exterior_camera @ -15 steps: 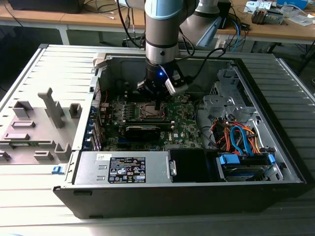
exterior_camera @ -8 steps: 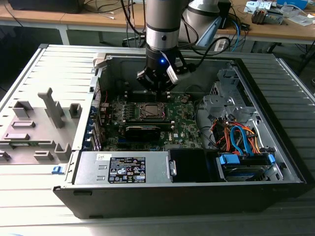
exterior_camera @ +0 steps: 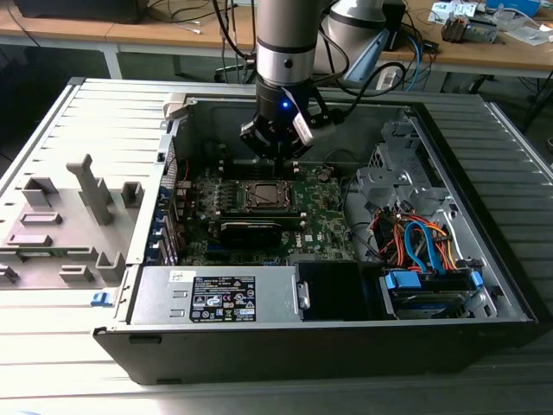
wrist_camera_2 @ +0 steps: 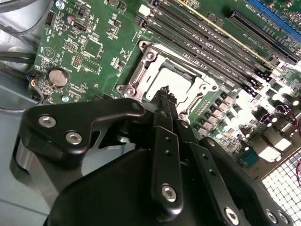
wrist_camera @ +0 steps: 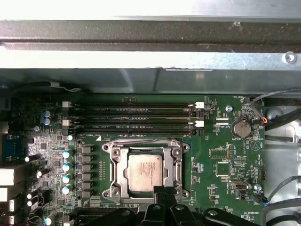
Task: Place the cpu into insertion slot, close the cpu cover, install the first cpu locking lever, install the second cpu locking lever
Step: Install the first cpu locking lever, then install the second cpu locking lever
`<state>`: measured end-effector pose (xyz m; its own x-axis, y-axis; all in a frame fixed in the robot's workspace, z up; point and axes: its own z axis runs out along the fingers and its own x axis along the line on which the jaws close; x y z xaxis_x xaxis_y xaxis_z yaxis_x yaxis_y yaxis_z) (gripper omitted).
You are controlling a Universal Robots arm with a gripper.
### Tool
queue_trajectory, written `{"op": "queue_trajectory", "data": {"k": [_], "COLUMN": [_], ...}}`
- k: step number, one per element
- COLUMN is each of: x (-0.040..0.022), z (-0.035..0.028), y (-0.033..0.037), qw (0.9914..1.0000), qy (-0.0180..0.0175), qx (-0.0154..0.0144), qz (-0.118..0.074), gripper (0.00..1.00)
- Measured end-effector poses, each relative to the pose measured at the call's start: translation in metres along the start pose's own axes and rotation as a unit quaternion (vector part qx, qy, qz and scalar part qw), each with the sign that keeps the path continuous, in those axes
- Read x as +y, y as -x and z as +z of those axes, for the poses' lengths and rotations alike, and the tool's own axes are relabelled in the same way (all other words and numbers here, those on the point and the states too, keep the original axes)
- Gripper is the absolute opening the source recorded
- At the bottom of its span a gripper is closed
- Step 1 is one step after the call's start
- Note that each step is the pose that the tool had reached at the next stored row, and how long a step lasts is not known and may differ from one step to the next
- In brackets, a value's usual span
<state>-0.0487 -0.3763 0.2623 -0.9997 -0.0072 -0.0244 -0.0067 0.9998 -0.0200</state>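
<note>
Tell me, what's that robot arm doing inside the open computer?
It is working on the green circuit board of an opened computer case. The cpu, a small silvery chip, already sits in the insertion slot, and the cpu cover, a silver frame, lies down around it. The gripper hangs just above one edge of the socket with its fingers pressed together, holding nothing.
</note>
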Motion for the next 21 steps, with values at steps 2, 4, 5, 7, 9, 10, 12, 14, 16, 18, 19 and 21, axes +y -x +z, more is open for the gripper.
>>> {"op": "queue_trajectory", "data": {"k": [2, 4, 5, 7, 9, 10, 12, 14, 16, 18, 19, 21], "x": [0.0, 0.0, 0.0, 0.0, -0.0006, -0.0016, -0.0049, -0.0091, -0.0105, -0.0117, -0.0131, -0.0155], "z": [0.0, 0.0, 0.0, 0.0, 0.0, 0.0001, 0.0004, 0.0015, 0.003, 0.0058, 0.0078, 0.01], "y": [0.0, 0.0, 0.0, 0.0, 0.0, 0.0, 0.0, -0.0001, 0.0007, 0.0022, 0.0025, 0.0024], "qw": [1.0, 1.0, 1.0, 1.0, 1.0, 1.0, 1.0, 1.0, 1.0, 1.0, 1.0, 1.0], "qy": [0.0002, 0.0004, 0.0005, 0.0007, 0.0006, 0.0006, 0.0006, 0.0007, 0.0007, -0.0003, -0.0006, -0.0005], "qx": [0.0, 0.0, 0.0, 0.0, 0.0, 0.0, 0.0, 0.0, 0.0001, 0.0005, 0.0006, 0.0005], "qz": [0.0, 0.0, 0.0, 0.0, 0.0, 0.0, 0.0, 0.0, 0.0, 0.0, 0.0, 0.0], "gripper": [0.11, 0.11, 0.11, 0.11, 0.11, 0.11, 0.11, 0.11, 0.11, 0.11, 0.11, 0.11]}}
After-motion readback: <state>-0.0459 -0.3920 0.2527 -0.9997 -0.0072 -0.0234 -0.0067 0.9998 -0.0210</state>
